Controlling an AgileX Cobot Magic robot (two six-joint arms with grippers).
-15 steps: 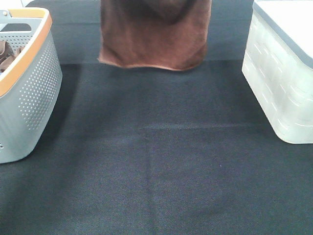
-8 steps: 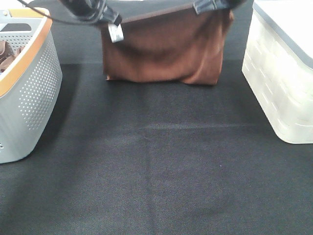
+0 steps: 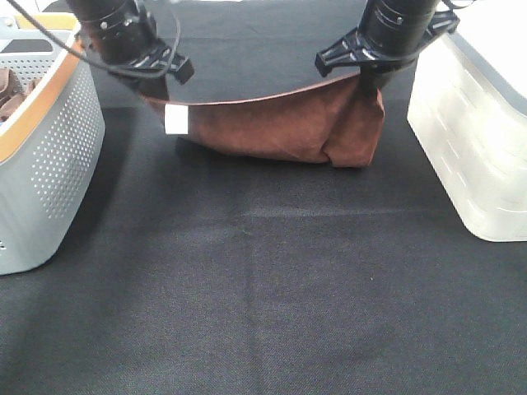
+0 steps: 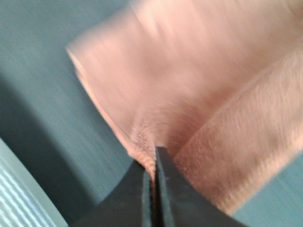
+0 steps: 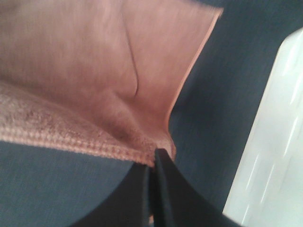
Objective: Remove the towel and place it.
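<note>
The reddish-brown towel (image 3: 280, 123) hangs slack between my two grippers at the far middle of the black table, its lower part bunched on the cloth and its white tag (image 3: 175, 120) at the left corner. My left gripper (image 3: 156, 86) is shut on the left top corner; the left wrist view shows the fingers pinched on the towel (image 4: 199, 94). My right gripper (image 3: 368, 81) is shut on the right top corner, with the towel (image 5: 85, 71) spread below it in the right wrist view.
A grey perforated basket (image 3: 49, 156) with an orange rim stands at the left, brown cloth inside. A white ribbed bin (image 3: 473, 140) with a lid stands at the right. The black table cover (image 3: 272, 296) spreads in front.
Both grippers have come down into view with the towel. It has dropped from hanging full length to sagging low, with its lower part folding onto the table.
</note>
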